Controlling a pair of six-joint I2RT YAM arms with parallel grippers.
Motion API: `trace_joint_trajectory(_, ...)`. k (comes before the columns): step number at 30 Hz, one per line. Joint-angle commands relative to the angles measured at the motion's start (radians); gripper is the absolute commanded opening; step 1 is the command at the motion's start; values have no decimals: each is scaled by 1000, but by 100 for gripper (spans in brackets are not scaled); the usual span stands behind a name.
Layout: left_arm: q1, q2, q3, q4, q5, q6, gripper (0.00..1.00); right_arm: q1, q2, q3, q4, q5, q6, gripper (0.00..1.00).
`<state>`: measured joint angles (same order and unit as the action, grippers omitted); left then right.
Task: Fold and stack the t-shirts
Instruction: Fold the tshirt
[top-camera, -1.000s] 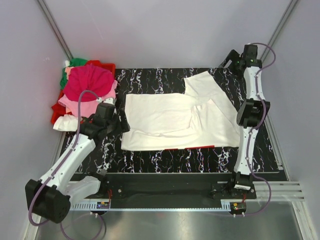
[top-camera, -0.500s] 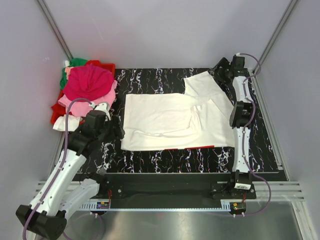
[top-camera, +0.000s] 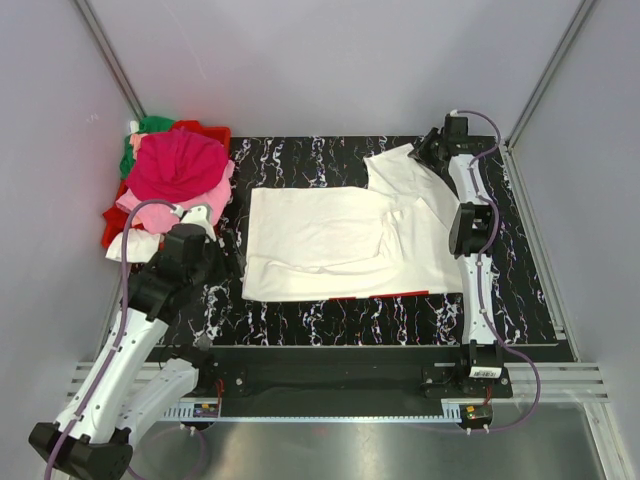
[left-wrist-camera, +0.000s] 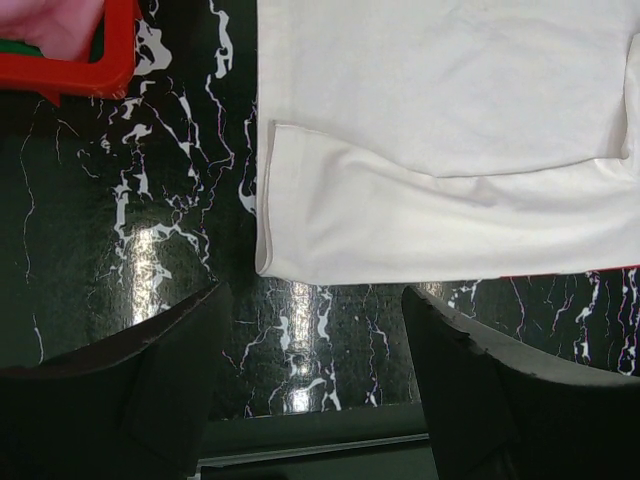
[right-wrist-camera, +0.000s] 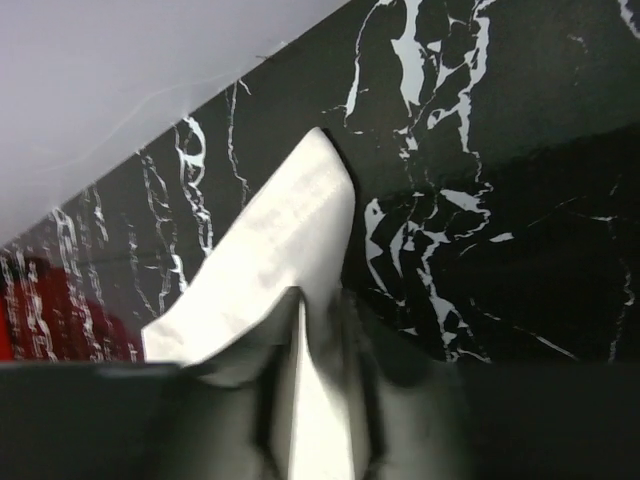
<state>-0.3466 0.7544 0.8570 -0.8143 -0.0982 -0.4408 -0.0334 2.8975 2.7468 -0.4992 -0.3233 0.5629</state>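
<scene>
Upper right, the right gripper (top-camera: 424, 152) pinches the sleeve (top-camera: 398, 166) of the shirt (top-camera: 330, 240); at left, the left gripper (left-wrist-camera: 312, 320) hangs wide open. A slow, low lift should keep the fold flat.

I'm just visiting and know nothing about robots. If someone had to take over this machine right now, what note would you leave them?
Left end effector: open and empty, over the table just off the near left corner of the white t-shirt.
Right end effector: shut on the sleeve at the shirt's far right.
Things: the white t-shirt lies spread on the table. The heap of other shirts, magenta, pink and green, sits in the red bin at far left.
Done: one shirt laid out and its sleeve gripped.
Left: fold it, then fold and stack the rest.
</scene>
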Motion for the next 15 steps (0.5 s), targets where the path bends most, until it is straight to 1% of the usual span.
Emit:
trace_joint_trajectory(1,-3,-10,-4,40,-21,14,74,-8,17,1,-6,12,-6,19)
trace_joint_trajectory(3,-3,-10,-6,41,-24,14,74,-13,17,1,1,10,-6,9)
trace_joint_trajectory(4,-3,-9,-7,41,-23,16,74,-14,17,-1,7,10,-6,1)
trace_joint_trajectory(8,-3,-6,-4,40,-28,16,73,-17,-10,-18,25,27,-55,0)
trace_joint_trajectory(10,-3,-9,-7,41,-29,14,73,-14,-70,-65,57,14,-93,0)
trace_joint_trajectory(11,-3,-7,-7,41,-34,16,73,-13,-134,-119,73,10,-106,0)
trace_joint_trajectory(13,-2,-4,-7,43,-38,14,72,-2,-211,-185,115,-8,-152,0)
trace_joint_trajectory(14,1,0,-6,38,-43,11,73,6,-297,-256,129,-20,-172,0)
trace_joint_trajectory(15,6,5,-4,41,-43,11,72,24,-341,-294,137,-34,-217,0)
